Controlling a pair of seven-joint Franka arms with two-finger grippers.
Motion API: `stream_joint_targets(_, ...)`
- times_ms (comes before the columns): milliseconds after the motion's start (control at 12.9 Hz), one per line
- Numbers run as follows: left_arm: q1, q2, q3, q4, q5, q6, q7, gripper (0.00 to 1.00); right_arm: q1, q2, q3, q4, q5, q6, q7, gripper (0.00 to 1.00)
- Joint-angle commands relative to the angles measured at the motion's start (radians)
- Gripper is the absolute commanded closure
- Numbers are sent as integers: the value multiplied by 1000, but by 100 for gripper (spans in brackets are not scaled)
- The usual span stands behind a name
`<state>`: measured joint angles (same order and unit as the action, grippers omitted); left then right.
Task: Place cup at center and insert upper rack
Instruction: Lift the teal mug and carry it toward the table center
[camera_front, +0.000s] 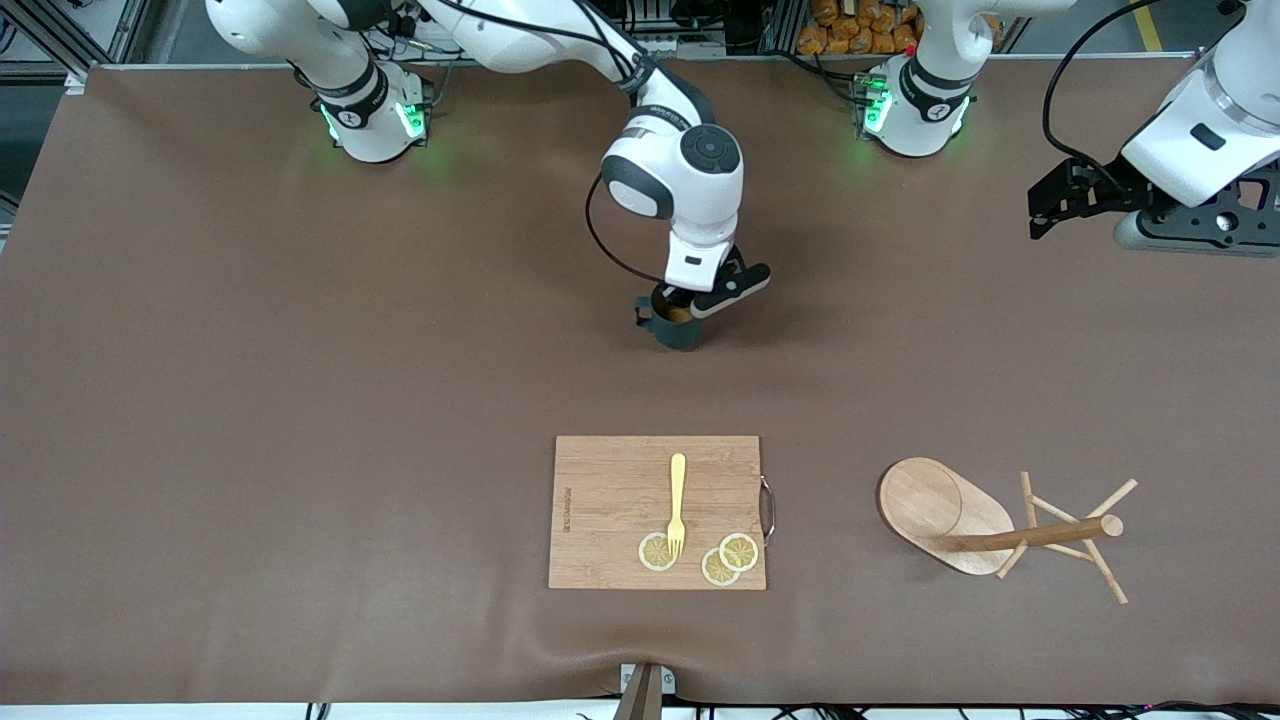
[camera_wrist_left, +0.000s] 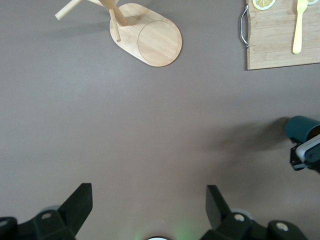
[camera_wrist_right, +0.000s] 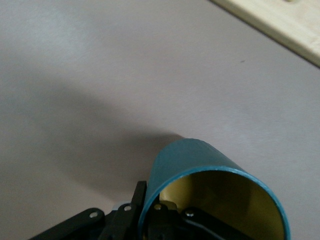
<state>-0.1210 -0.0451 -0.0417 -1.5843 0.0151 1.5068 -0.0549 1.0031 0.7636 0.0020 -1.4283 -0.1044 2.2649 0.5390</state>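
Now I see the right gripper (camera_front: 683, 303) clenched on the cup (camera_front: 672, 326) rim; rack (camera_front: 1000, 525) stands upright at its four o'clock; left gripper (camera_wrist_left: 149, 210) waits, released.

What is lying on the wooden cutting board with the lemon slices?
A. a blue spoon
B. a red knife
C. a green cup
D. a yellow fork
D: a yellow fork lies on the cutting board, its prongs resting on one of the lemon slices.
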Motion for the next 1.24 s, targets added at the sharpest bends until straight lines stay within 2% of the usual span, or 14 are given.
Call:
stream_joint_targets(0, 0, 4, -3, 10, -11, -14, -16, 0, 17, 5, -5, 6, 0, 7, 33, 100)
stream_joint_targets(386, 0, 4, -10, 9, -11, -17, -17, 0, 2, 25, -8, 6, 106, 8, 90, 100)
stream_joint_targets(927, 3, 4, -13, 9, -3, -19, -17, 0, -34, 40, -11, 8, 104, 8, 101, 100)
stream_joint_targets(1004, 3, 2, -13, 9, -3, -19, -19, 0, -34, 42, -11, 8, 101, 8, 98, 48)
stream_joint_targets(1081, 3, 2, -13, 10, -3, -19, -19, 0, -29, 40, -13, 8, 95, 8, 99, 0)
stream_joint_targets(1159, 3, 2, -12, 10, -3, -19, -19, 0, -29, 37, -13, 8, 95, 8, 99, 0)
